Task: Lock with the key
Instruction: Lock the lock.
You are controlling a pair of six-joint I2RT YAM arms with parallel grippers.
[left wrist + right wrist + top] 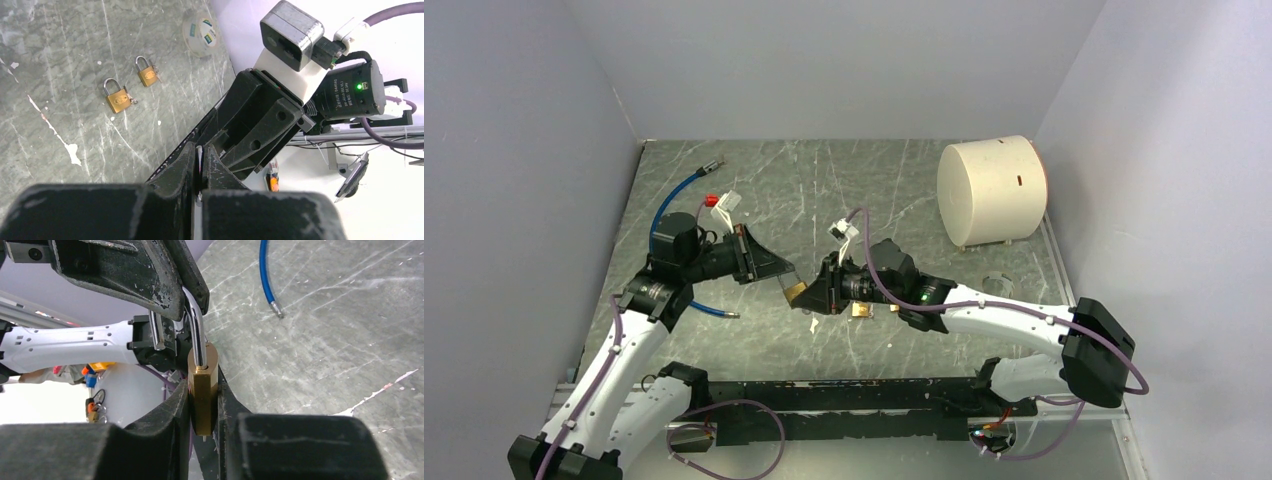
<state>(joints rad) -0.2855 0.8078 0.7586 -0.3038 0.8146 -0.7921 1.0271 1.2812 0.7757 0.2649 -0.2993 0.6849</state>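
Small brass padlock (202,390): body of brushed yellow metal, dull sheen; its curved steel shackle (198,335) is mirror-bright chrome.
Left gripper (189,305) and right gripper (204,400): matt black plastic, edges scuffed pale and chalky.
Grey marbled tabletop (325,340): smooth, faint gloss, streaked with white scratches.
Thin blue hose (266,277): glossy plastic.
Large cream cylinder (991,190): matt, smooth.
White arm shell (70,347): smooth moulded plastic, satin.

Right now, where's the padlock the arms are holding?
Mid-table in the top view, between the two arms: the brass padlock has its body between the right jaws and its shackle pinched in the left jaws.
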